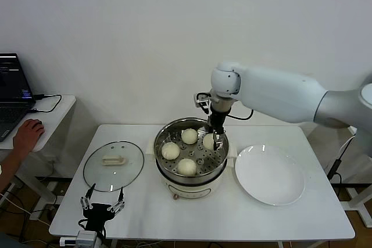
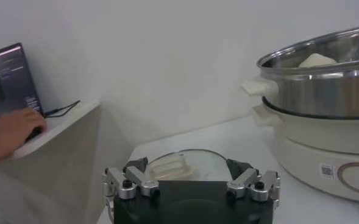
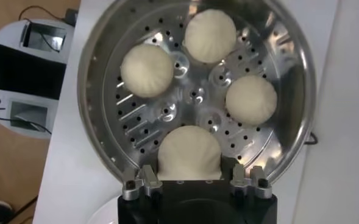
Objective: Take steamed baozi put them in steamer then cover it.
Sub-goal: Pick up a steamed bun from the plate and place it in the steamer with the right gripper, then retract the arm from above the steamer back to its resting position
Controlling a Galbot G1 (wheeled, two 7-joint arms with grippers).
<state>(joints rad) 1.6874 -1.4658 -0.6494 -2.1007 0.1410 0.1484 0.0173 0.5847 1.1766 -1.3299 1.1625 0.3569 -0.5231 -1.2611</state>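
At the table's near left edge the left gripper [image 1: 102, 204] hangs idle with its fingers spread wide, just short of the glass lid [image 1: 113, 165]. Mid-table, the steamer [image 1: 190, 154] holds all four steamed baozi [image 1: 186, 166]; the right gripper [image 1: 216, 141] pinches the far-right bun. The white plate [image 1: 270, 174] lies to the right.

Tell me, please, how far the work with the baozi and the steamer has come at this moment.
Done: three baozi lie on the perforated tray of the steamer, and the white plate is empty. In hand: the right gripper is shut on the fourth baozi, low inside the steamer. Left: release it, then put on the glass lid, which lies on the table near the open left gripper.
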